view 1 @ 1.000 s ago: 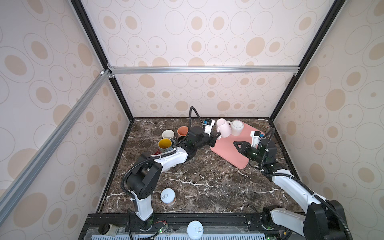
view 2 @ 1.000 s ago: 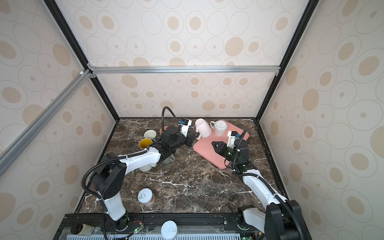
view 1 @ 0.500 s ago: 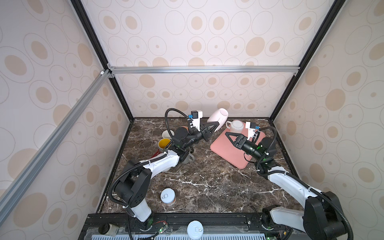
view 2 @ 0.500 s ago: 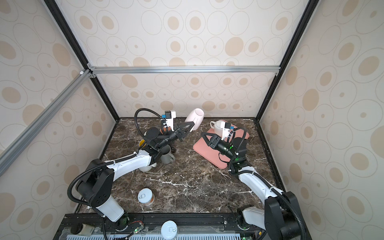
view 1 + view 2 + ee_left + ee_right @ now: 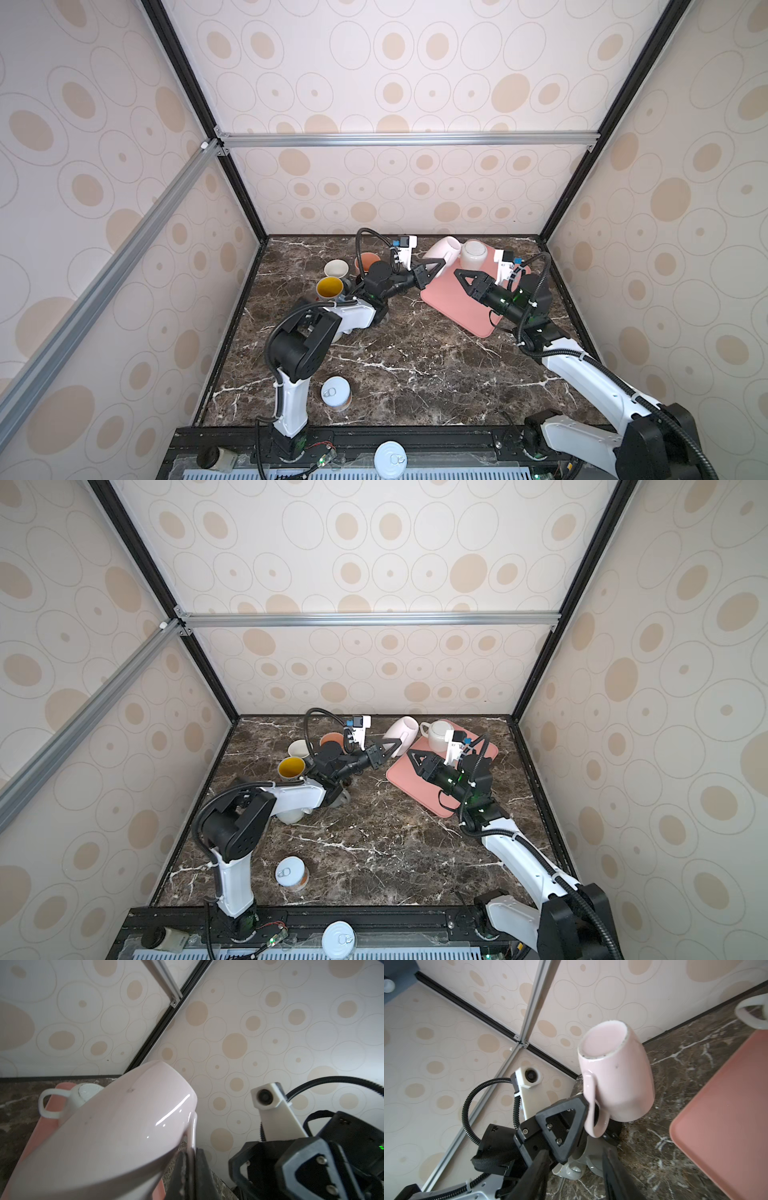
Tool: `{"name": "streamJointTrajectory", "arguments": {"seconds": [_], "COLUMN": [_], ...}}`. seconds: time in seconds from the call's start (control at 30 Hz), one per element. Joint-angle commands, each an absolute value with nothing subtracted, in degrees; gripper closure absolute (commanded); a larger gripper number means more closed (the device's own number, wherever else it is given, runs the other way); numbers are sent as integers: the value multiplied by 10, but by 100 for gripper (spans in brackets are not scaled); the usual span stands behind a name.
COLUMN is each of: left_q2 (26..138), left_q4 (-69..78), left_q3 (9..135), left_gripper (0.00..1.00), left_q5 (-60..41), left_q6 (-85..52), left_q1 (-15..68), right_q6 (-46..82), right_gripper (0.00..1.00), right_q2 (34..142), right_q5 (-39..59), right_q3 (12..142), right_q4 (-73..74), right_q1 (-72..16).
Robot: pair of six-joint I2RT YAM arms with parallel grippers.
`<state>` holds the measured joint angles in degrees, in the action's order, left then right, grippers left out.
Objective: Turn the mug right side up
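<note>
Our left tool [image 5: 441,264] pinches the pink mug [image 5: 446,249] by its handle — lifted off the tabletop [image 5: 415,365], tilted, base uppermost. Beside it an upturned white mug [image 5: 473,254] sits on the pink tray [image 5: 453,309]; our right tool [image 5: 460,275] hovers near, jaws apart, empty.

Cream circle-patterned walls [image 5: 395,83], aluminium rail [image 5: 407,139], dark marble tabletop [image 5: 415,374].

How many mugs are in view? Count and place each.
5. Pink mug hangs tilted in the left gripper; white mug sits upside down on the pink tray; cream mug, terracotta mug and yellow-lined mug cluster back left. More may hide under the left arm.
</note>
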<state>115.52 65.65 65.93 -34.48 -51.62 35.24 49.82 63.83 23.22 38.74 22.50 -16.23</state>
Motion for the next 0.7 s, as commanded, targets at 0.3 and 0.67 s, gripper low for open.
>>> {"name": "streamJointTrajectory", "arguments": {"seconds": [0.3, 0.67], "left_q2": [1339, 1337], "left_q4": [736, 658], "left_q3": [795, 803], "left_gripper": [100, 100], "left_q5": [-342, -339], "left_q6": [-538, -475], "left_q1": [374, 375], "right_q6": [471, 432], "right_gripper": [55, 56], "right_q2": [819, 928], "right_q5": [255, 252], "right_q3": [429, 493], "right_q4": [102, 83], "right_q1": [-51, -49]}}
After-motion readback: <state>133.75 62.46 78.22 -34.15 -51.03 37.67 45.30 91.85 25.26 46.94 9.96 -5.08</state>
